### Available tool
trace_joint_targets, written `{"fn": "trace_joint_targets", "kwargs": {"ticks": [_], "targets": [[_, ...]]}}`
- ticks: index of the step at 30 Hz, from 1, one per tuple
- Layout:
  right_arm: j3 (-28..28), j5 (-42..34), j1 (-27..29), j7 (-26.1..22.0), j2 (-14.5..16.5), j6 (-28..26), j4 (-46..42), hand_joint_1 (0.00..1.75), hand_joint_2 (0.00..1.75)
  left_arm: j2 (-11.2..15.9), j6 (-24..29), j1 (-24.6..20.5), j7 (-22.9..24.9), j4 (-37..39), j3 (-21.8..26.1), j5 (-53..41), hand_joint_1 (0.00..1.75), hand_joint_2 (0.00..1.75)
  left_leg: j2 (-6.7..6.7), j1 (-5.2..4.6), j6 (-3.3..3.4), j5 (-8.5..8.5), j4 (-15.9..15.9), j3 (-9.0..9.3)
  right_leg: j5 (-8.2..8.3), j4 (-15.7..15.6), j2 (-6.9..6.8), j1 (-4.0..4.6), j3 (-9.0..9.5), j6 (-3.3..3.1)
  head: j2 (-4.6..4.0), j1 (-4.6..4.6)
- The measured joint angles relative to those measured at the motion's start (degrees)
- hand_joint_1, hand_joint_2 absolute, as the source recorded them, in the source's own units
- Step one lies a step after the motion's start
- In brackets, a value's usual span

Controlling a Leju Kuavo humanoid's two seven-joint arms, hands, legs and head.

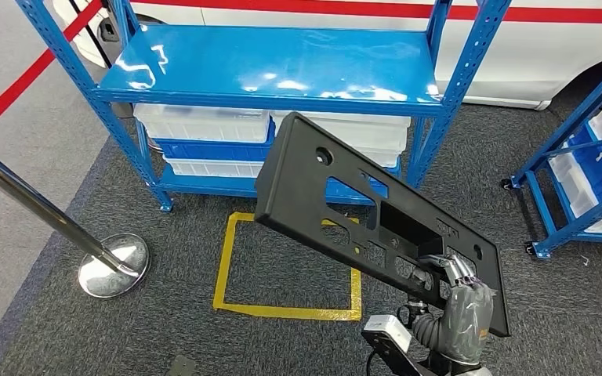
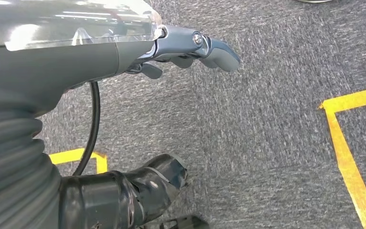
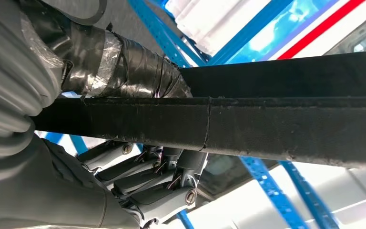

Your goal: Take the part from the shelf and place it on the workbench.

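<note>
The part (image 1: 337,196) is a long black plastic panel with several cut-outs and holes. It hangs tilted in the air in front of the blue shelf (image 1: 274,66), its far end raised toward the shelf's top board. My right hand (image 1: 462,301) grips its near lower end. In the right wrist view the panel's edge (image 3: 267,129) runs between the taped thumb (image 3: 138,76) and the fingers (image 3: 147,186). My left hand (image 2: 76,62) hangs over the grey carpet, fingers (image 2: 205,47) stretched out and holding nothing.
White and blue bins (image 1: 204,121) sit on the shelf's lower level. A chrome stanchion (image 1: 114,266) stands at the left. A yellow tape square (image 1: 282,309) marks the carpet. A second blue rack (image 1: 580,188) on wheels stands at the right, and a white vehicle (image 1: 533,47) is behind.
</note>
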Motion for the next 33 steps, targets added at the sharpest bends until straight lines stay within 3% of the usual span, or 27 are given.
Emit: {"fn": "trace_joint_targets", "kwargs": {"ticks": [2, 4, 6, 8, 10, 12, 13, 14, 15, 17, 19, 22, 24, 27, 28, 29, 30, 33], "targets": [[-1.1, -2.2, 0.7, -1.7, 0.7, 0.0, -0.5, 1.75, 1.75, 0.0, 0.1, 0.0, 0.0, 0.0, 0.1, 0.1, 0.0, 1.75, -0.17, -0.13, 0.48, 3.51, -7.8, 3.83, 0.02, 0.2, 0.18, 0.09, -0.05, 0.13, -0.01, 0.01], [-2.2, -4.2, 1.3, -3.3, 1.4, 0.0, -1.0, 1.75, 1.75, 0.1, 0.2, -0.1, -0.1, 0.0, 0.2, 0.1, 0.0, 1.75, -0.38, -0.39, 0.96, 4.56, -12.2, 5.73, 0.25, 0.3, 0.32, 0.18, -0.41, 0.62, 0.0, 0.01], [-3.5, -6.2, 2.1, -4.9, 2.1, -0.1, -1.5, 1.75, 1.75, 0.1, 0.3, 0.0, -0.1, 0.0, 0.5, 0.2, 0.0, 1.75, -0.43, -0.51, 1.4, 4.67, -12.8, 5.75, 0.64, 0.2, 0.36, 0.18, -0.64, 1.33, 0.0, 0.02], [-5.0, -7.9, 3.0, -6.4, 2.8, -0.1, -2.2, 1.75, 1.75, 0.1, 0.3, 0.1, -0.2, 0.0, 0.8, 0.4, 0.0, 1.75, -0.26, -0.26, 2.09, 5.34, -13.4, 5.75, -0.1, 0.9, 0.32, 0.12, -0.92, 1.91, -0.01, 0.04], [-6.6, -9.3, 3.6, -7.7, 3.4, -0.1, -2.8, 1.75, 1.75, 0.0, 0.4, 0.1, -0.2, 0.0, 1.0, 0.6, 0.0, 1.75, 0.0, -0.06, 2.72, 5.9, -13.9, 5.61, -3.41, 5.4, 0.29, 0.03, -2.83, 2.26, 0.0, 0.08], [-7.9, -10.5, 4.3, -8.6, 4.0, -0.1, -3.2, 1.75, 1.75, 0.0, 0.4, 0.1, -0.2, 0.0, 1.1, 0.7, 0.0, 1.75, 0.17, -0.14, 2.98, 6.05, -13.8, 5.26, -7.03, 12.6, 0.28, -0.02, -5.8, 2.5, -0.01, 0.08], [-8.4, -10.9, 4.6, -9.0, 4.2, -0.1, -3.4, 1.75, 1.75, 0.0, 0.4, 0.2, -0.2, 0.0, 1.1, 0.7, 0.0, 1.75, 0.25, -0.17, 3.01, 6.09, -13.7, 5.11, -7.65, 14.8, 0.26, -0.05, -6.6, 2.59, -0.01, 0.09], [-8.9, -11.2, 4.9, -9.4, 4.4, -0.1, -3.5, 1.75, 1.75, 0.0, 0.5, 0.2, -0.2, 0.0, 1.2, 0.8, 0.0, 1.75, 0.29, -0.18, 3.0, 6.1, -13.5, 4.98, -7.15, 15.0, 0.23, -0.08, -6.39, 2.63, -0.01, 0.08], [-9.2, -11.4, 5.2, -9.8, 4.6, -0.1, -3.6, 1.75, 1.75, 0.0, 0.5, 0.2, -0.2, 0.0, 1.2, 0.8, 0.0, 1.75, 0.32, -0.17, 2.94, 6.06, -13.3, 4.88, -5.7, 13.0, 0.17, -0.13, -5.09, 2.62, -0.01, 0.08], [-9.7, -11.6, 5.4, -10.5, 5.1, -0.1, -4.1, 1.75, 1.75, 0.0, 0.5, 0.1, -0.2, 0.0, 1.2, 0.8, 0.0, 1.75, 0.35, -0.28, 2.62, 5.86, -12.7, 4.69, -2.61, 5.5, -0.03, -0.17, -0.9, 2.46, -0.01, 0.09], [-10.1, -12.0, 5.6, -11.1, 5.6, -0.1, -4.5, 1.75, 1.75, 0.0, 0.4, 0.1, -0.3, 0.0, 1.3, 0.8, 0.0, 1.75, 0.33, -0.52, 2.08, 5.72, -12.3, 4.42, -1.6, 1.0, -0.08, -0.05, 1.28, 2.11, -0.01, 0.07], [-10.6, -12.6, 6.0, -11.8, 6.4, -0.2, -5.1, 1.75, 1.75, 0.0, 0.5, 0.1, -0.3, 0.0, 1.4, 0.8, 0.0, 1.75, 0.34, -0.54, 1.18, 5.82, -12.2, 4.16, -1.32, 0.4, 0.04, 0.06, 1.08, 1.28, 0.01, 0.04], [-10.9, -13.1, 6.1, -12.2, 7.0, -0.2, -5.6, 1.75, 1.75, 0.0, 0.5, 0.1, -0.5, 0.0, 1.4, 0.8, 0.0, 1.75, 0.28, -0.4, 0.59, 4.16, -10.3, 3.31, -0.9, 0.0, 0.04, -0.12, 0.94, 0.52, -0.01, 0.04], [-11.1, -13.5, 6.2, -12.7, 7.8, -0.3, -6.1, 1.75, 1.75, 0.0, 0.5, 0.1, -0.8, 0.0, 1.5, 0.9, 0.0, 1.75, 0.23, -0.2, -0.05, -1.39, -0.4, -0.79, -0.59, 0.0, 0.03, -0.05, 0.53, -0.08, 0.0, 0.03], [-11.2, -13.5, 6.2, -12.7, 8.0, -0.3, -6.2, 1.75, 1.75, 0.0, 0.5, 0.1, -0.9, 0.0, 1.5, 0.9, 0.0, 1.75, 0.23, -0.17, -0.13, -2.29, 2.4, -1.86, -0.54, 0.0, 0.06, 0.03, 0.44, -0.14, 0.01, 0.03], [-11.2, -13.7, 6.3, -12.7, 8.1, -0.3, -6.2, 1.75, 1.75, 0.0, 0.4, 0.2, -0.9, 0.0, 1.5, 0.9, 0.0, 1.75, 0.22, -0.17, -0.08, -2.07, 3.2, -2.03, -0.52, 0.0, 0.12, 0.1, 0.4, -0.17, 0.01, 0.03], [-11.2, -13.8, 6.4, -12.7, 8.3, -0.3, -6.2, 1.75, 1.75, 0.0, 0.4, 0.2, -0.8, 0.0, 1.5, 0.9, 0.0, 1.75, 0.19, -0.19, 0.09, -0.76, 1.7, -1.11, -0.51, 0.1, 0.22, 0.17, 0.43, -0.18, 0.0, 0.03], [-11.2, -14.3, 6.6, -13.0, 8.8, -0.4, -6.4, 1.75, 1.75, 0.2, 0.4, 0.2, -0.6, 0.0, 1.5, 0.8, 0.0, 1.75, -0.56, -0.45, 1.3, 4.13, -9.3, 4.46, -0.45, 0.2, 0.66, 0.35, 0.49, -0.03, 0.0, 0.04]]}}
